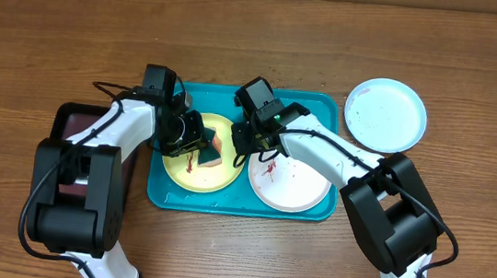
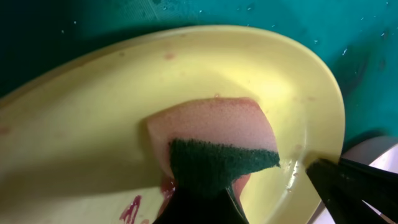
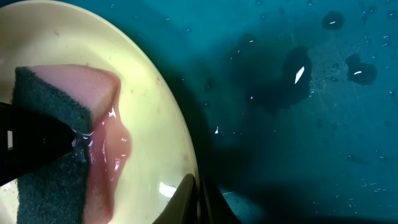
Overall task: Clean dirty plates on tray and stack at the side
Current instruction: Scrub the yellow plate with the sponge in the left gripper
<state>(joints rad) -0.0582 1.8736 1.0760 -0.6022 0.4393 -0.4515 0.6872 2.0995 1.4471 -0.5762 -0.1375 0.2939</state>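
The yellow-green plate [image 1: 185,171] lies in the left half of the turquoise tray [image 1: 326,106], with a red smear near its middle. My left gripper [image 1: 198,138] is shut on a pink sponge with a green scrub side [image 1: 213,147] and presses it on this plate. The sponge [image 2: 211,130] is wet and the plate [image 2: 93,112] fills the left wrist view. My right gripper [image 3: 199,193] is shut on the plate's right rim [image 3: 143,74]. The white plate [image 1: 295,183] with red smears lies in the tray's right half. The light blue plate [image 1: 385,115] lies on the table.
A dark maroon tray [image 1: 74,125] sits left of the turquoise tray, under my left arm. The turquoise tray floor [image 3: 298,124] is wet with droplets. The light blue plate is off the tray, at its upper right.
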